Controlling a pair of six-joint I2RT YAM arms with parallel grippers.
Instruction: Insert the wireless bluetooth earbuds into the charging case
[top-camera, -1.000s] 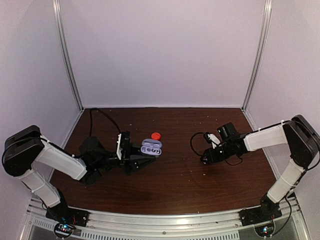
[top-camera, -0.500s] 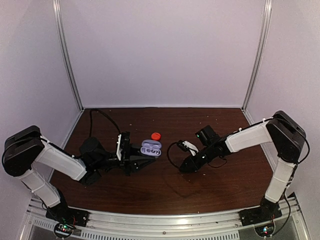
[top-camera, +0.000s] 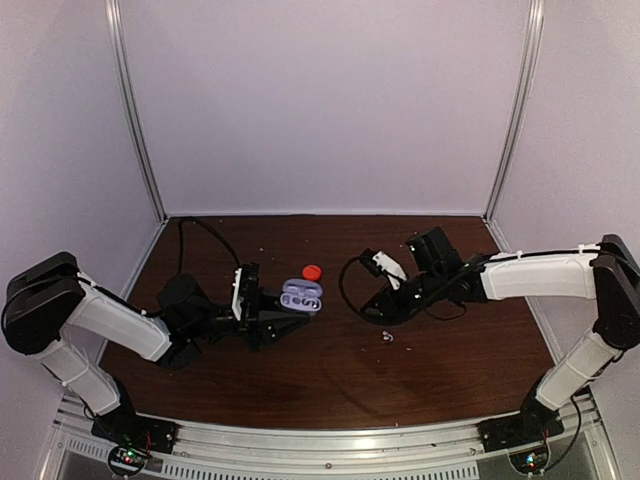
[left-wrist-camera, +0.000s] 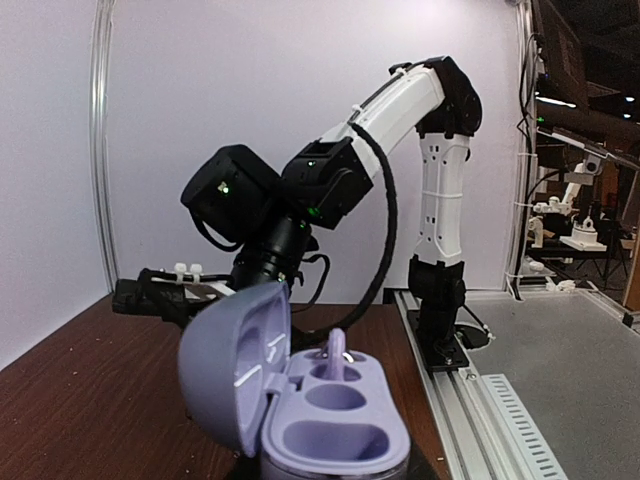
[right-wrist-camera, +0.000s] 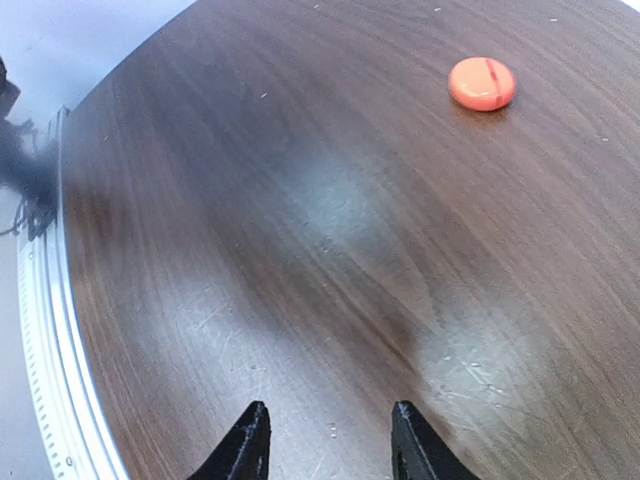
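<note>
The lilac charging case (top-camera: 302, 296) is open, and my left gripper (top-camera: 280, 316) is shut on its base. In the left wrist view the lid (left-wrist-camera: 232, 366) stands up on the left and the fingers are hidden beneath the case (left-wrist-camera: 340, 436). One lilac earbud (left-wrist-camera: 338, 352) stands in a far slot, while the nearer slots are empty. A tiny pale earbud (top-camera: 388, 336) lies on the table to the right. My right gripper (top-camera: 368, 310) hovers just above and left of it, open, and nothing is between its fingertips (right-wrist-camera: 250, 440).
A round red case (top-camera: 312, 271) lies shut on the table behind the lilac case; the right wrist view has the red case (right-wrist-camera: 482, 83) at the upper right. A black cable loops from the right wrist. White walls enclose the brown table.
My right arm has swung left toward the table's middle and then lifted. A tiny pale earbud now shows on the table under it. The left arm and case stay still.
</note>
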